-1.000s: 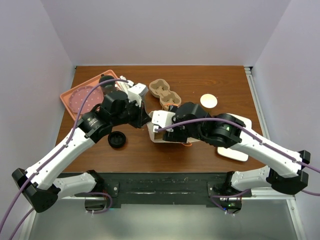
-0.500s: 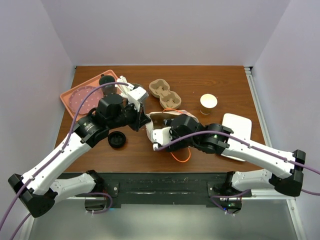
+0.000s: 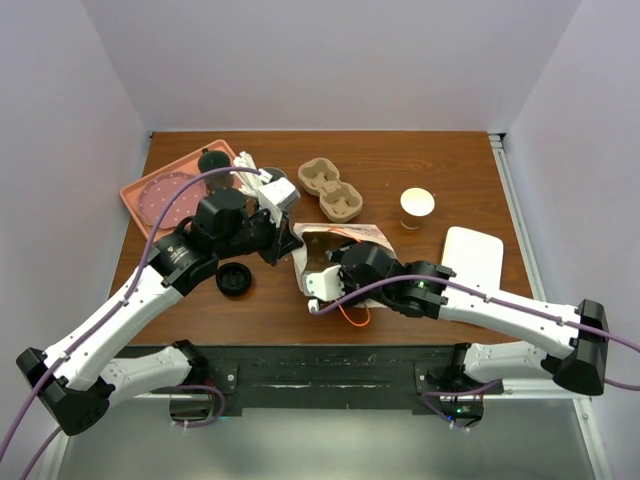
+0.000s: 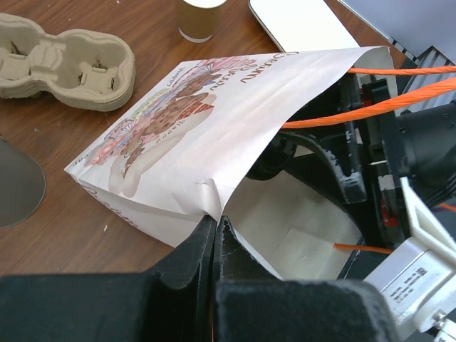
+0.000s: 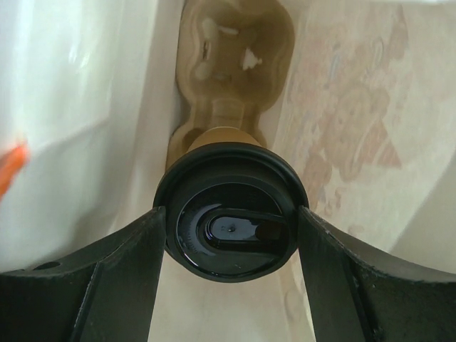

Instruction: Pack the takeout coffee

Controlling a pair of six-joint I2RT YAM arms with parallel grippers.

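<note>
A white printed paper bag (image 4: 214,114) stands upright on the table, its mouth open upward. My left gripper (image 4: 216,221) is shut on the bag's left mouth edge, and it shows in the top view (image 3: 288,243) at the bag (image 3: 322,243). My right gripper (image 5: 231,212) is deep inside the bag. Its fingers press both sides of the black lid of the takeout coffee (image 5: 231,239), a tan cup. The cup is held above one hole of a cardboard carrier (image 5: 235,43) inside the bag.
A second cardboard carrier (image 3: 331,189) and a lidless tan cup (image 3: 417,207) sit behind the bag. A white plate (image 3: 472,258) lies to the right. A pink tray (image 3: 165,195) with a dark mug (image 3: 212,160) is at the far left. A loose black lid (image 3: 233,280) lies near the left arm.
My right gripper has moved down into the bag with the cup. The left gripper kept its hold on the bag's edge.
</note>
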